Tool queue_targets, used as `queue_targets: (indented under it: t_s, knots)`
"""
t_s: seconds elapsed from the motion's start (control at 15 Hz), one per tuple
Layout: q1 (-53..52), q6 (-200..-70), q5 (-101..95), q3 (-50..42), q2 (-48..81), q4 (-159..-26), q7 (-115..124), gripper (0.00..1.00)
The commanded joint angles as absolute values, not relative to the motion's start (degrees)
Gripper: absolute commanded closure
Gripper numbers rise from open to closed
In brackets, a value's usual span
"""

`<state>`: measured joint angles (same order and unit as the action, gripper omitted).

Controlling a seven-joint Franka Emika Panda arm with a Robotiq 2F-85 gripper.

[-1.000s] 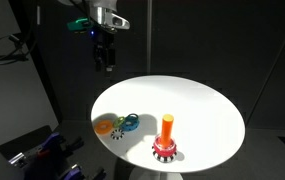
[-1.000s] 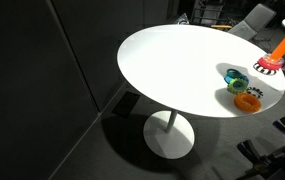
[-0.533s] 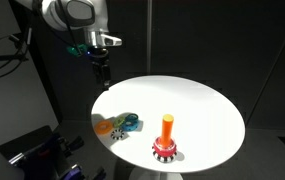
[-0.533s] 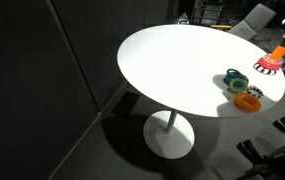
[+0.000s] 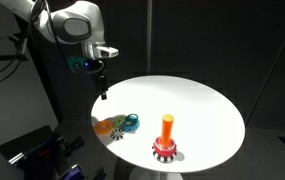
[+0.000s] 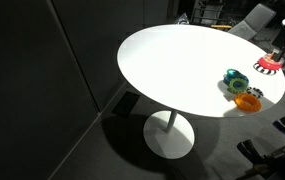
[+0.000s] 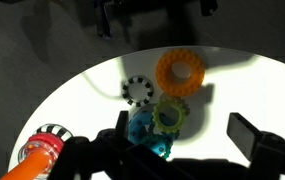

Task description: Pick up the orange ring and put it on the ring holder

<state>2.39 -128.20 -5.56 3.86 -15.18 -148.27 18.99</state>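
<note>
The orange ring (image 5: 106, 127) lies flat near the edge of the white round table (image 5: 202, 105), beside a green ring (image 7: 170, 117) and a blue ring (image 7: 144, 130). It also shows in the other exterior view (image 6: 247, 101) and the wrist view (image 7: 179, 72). The ring holder (image 5: 166, 140), an orange peg on a red base with a toothed rim, stands apart from the rings; it is cut off in the wrist view (image 7: 44, 150). My gripper (image 5: 102, 92) hangs open and empty above the rings; in the wrist view (image 7: 182, 131) its fingers straddle the green ring from above.
A small dark gear-like piece (image 7: 137, 91) lies next to the orange ring. The table's edge runs close to the rings. Dark surroundings, a black stand and cables sit off the table.
The arm has come mostly straight down toward the rings. The rings and the holder have not moved.
</note>
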Motion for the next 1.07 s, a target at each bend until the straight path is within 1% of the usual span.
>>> queue_targets:
  t_s: [0.0, 0.2, 1.0]
  knots:
    - [2.3, -128.1, -5.6, 3.7, -15.2, -148.2, 19.0, 0.00]
    - [2.3, -128.1, -5.6, 3.7, -15.2, -148.2, 19.0, 0.00]
    - [2.1, -146.0, -3.3, 1.7, -6.8, -154.5, 16.1, 0.00]
